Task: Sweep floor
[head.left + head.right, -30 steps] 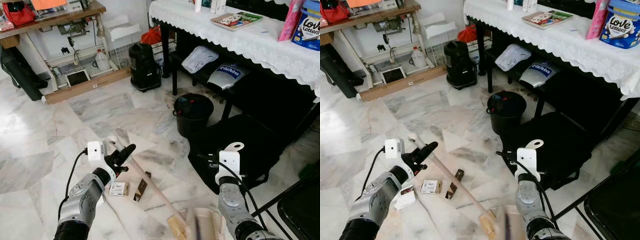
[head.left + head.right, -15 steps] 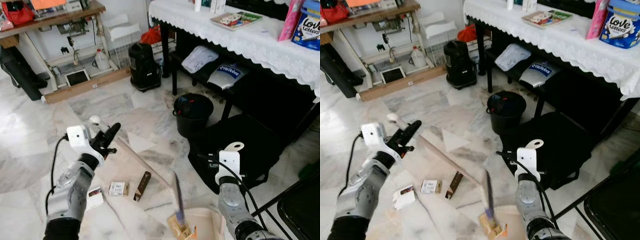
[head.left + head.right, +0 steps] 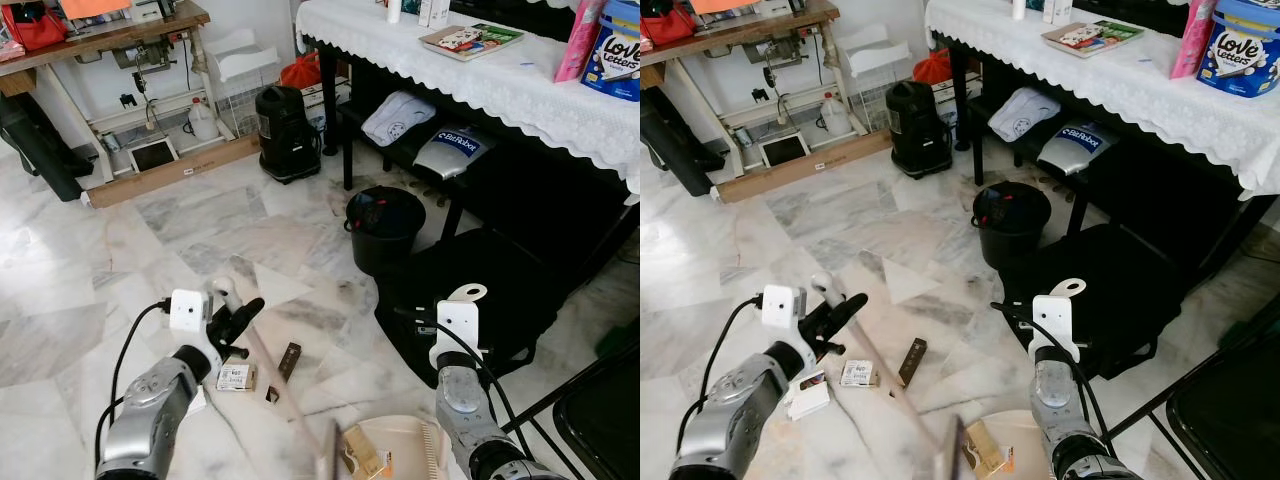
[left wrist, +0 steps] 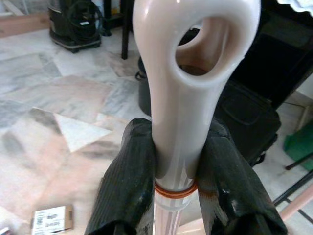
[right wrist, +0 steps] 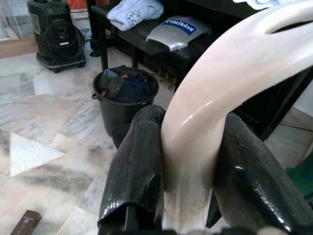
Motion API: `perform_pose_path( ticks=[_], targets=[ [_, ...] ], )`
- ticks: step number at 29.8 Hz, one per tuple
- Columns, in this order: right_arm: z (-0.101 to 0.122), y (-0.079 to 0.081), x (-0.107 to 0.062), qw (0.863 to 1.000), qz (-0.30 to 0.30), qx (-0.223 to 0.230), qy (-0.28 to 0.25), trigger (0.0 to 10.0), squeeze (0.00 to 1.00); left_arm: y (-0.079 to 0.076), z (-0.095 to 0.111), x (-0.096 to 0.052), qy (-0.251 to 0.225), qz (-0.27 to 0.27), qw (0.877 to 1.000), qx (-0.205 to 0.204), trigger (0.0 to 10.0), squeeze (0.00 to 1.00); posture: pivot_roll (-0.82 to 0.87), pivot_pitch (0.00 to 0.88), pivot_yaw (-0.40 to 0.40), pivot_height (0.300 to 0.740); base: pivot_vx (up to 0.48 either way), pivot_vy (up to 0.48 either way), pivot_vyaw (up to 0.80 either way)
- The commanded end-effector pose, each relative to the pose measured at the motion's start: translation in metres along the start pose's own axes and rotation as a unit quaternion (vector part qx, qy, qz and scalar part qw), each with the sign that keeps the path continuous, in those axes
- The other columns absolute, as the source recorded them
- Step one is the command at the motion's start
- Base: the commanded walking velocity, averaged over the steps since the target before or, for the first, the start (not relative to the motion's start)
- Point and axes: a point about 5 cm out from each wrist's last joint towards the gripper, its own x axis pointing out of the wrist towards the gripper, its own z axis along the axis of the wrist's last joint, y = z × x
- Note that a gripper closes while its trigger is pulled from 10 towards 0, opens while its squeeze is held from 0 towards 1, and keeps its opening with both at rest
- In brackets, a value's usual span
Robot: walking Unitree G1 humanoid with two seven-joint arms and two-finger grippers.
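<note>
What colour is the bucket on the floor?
The bucket is black; it shows best in the left eye view.

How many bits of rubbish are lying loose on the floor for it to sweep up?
3 that I can see: a small printed box, a dark brown piece beside the broom handle, and a white packet behind the left gripper. Others may be hidden.

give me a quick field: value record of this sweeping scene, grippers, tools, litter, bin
left gripper: shut on broom handle
right gripper: shut on dustpan handle
dustpan: low on floor, holds a brown box
litter on floor: small carton, dark brown bar
black bucket: upright beside the table, apart from the dustpan
</note>
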Motion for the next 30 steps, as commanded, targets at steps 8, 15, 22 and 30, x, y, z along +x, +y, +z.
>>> perform_pose_path(
  ticks=[8,15,22,30],
  targets=[
    [-0.017,0.007,-0.011,0.999,0.02,-0.009,0.043,10.0,0.0,0.006,0.001,-0.01,0.004,0.001,1.0,0.026,10.0,0.0,0.2,0.044,0.08,0.74,0.0,0.0,0.0],
    [-0.016,0.008,-0.011,0.999,0.02,-0.008,0.044,10.0,0.0,0.001,-0.008,-0.012,0.046,-0.038,0.998,0.031,10.0,0.0,0.2,0.046,0.082,0.74,0.0,0.0,0.0],
    [-0.017,0.008,-0.011,0.999,0.019,-0.007,0.044,10.0,0.0,-0.004,-0.012,-0.01,0.061,-0.067,0.996,-0.01,10.0,0.0,0.2,0.051,0.084,0.74,0.0,0.0,0.0],
    [-0.017,0.006,-0.01,0.999,0.015,-0.006,0.044,10.0,0.0,-0.003,-0.015,-0.006,0.07,-0.073,0.993,-0.063,10.0,0.0,0.19,0.062,0.09,0.74,0.0,0.0,0.0]
  ],
)
